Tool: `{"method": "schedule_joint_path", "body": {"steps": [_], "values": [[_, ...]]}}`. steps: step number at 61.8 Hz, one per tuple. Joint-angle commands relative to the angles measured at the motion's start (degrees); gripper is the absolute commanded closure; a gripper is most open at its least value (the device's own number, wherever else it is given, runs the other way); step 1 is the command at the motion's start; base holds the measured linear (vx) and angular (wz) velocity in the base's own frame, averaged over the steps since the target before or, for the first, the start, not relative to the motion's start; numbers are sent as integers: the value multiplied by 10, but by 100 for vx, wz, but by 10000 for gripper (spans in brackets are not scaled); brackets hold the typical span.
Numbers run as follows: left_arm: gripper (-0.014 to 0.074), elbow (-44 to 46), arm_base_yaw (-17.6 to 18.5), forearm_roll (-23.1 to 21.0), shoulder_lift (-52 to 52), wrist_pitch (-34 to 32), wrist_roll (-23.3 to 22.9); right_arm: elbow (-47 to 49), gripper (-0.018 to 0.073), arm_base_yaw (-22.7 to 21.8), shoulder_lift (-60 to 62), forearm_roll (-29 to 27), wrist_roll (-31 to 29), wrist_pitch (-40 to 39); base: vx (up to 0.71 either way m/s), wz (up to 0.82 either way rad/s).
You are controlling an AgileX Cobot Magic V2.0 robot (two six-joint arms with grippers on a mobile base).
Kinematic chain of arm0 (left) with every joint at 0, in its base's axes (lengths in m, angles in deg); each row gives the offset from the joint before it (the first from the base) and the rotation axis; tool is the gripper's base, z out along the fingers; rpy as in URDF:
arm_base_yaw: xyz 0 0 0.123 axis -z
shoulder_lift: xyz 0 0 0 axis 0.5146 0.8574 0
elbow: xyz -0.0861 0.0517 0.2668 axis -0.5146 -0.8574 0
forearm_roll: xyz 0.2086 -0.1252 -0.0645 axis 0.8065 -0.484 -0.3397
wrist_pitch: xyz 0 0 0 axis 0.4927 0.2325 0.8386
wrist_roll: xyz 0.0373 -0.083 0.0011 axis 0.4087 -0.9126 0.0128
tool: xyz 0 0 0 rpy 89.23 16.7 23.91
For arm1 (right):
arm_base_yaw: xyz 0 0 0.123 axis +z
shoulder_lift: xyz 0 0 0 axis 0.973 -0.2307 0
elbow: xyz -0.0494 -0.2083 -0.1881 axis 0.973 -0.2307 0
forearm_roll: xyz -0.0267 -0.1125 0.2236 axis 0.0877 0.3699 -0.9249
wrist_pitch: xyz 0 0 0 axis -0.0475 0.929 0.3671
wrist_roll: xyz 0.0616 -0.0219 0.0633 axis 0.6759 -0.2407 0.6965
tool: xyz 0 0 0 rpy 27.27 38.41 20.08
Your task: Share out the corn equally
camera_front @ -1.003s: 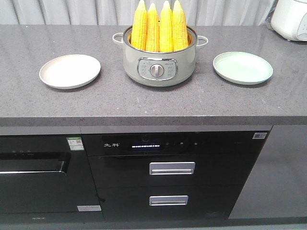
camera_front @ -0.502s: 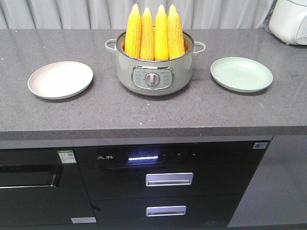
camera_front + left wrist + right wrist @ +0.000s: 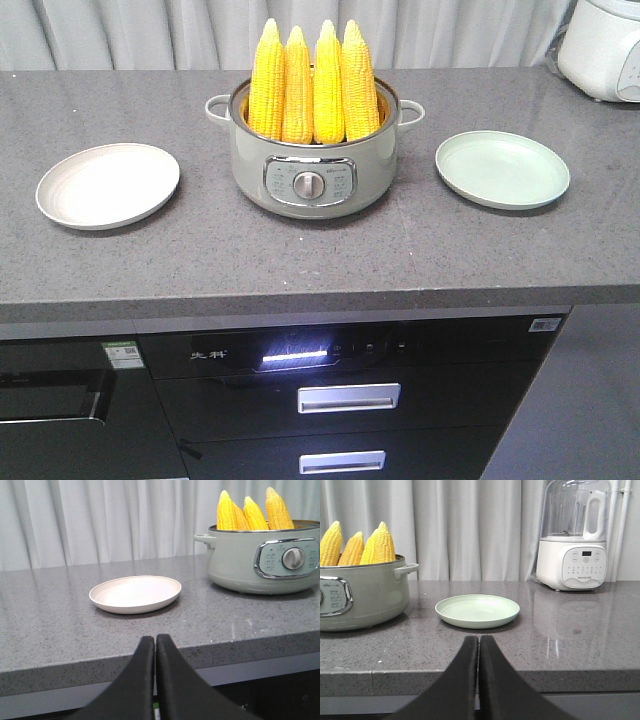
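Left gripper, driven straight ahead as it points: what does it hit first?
Probably the counter edge; if the shut left gripper clears it, the beige plate. Height is unclear.

Pale curtains (image 3: 120, 35) are hanging behind the grey speckled worktop (image 3: 300, 250); black drawer units (image 3: 450, 400) are sitting beneath its front edge.

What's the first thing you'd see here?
Four bright yellow corn cobs stand upright in a pale green pot at the middle of the grey counter. A cream plate sits empty on its left and a green plate on its right.
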State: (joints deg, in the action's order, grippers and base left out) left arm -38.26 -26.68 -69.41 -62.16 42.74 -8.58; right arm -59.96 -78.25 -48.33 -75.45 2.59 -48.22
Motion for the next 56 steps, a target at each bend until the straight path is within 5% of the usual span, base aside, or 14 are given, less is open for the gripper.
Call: {"method": "schedule_joint_path", "body": {"steps": [1,56], "values": [[603,-2,-1,-1,-9,-44,-1,-5,564,-3,4,6,-4,-42,8,-2],[603,-2,-1,-1,-9,-44,-1,-5,564,-3,4,6,-4,-42,6,1]]}}
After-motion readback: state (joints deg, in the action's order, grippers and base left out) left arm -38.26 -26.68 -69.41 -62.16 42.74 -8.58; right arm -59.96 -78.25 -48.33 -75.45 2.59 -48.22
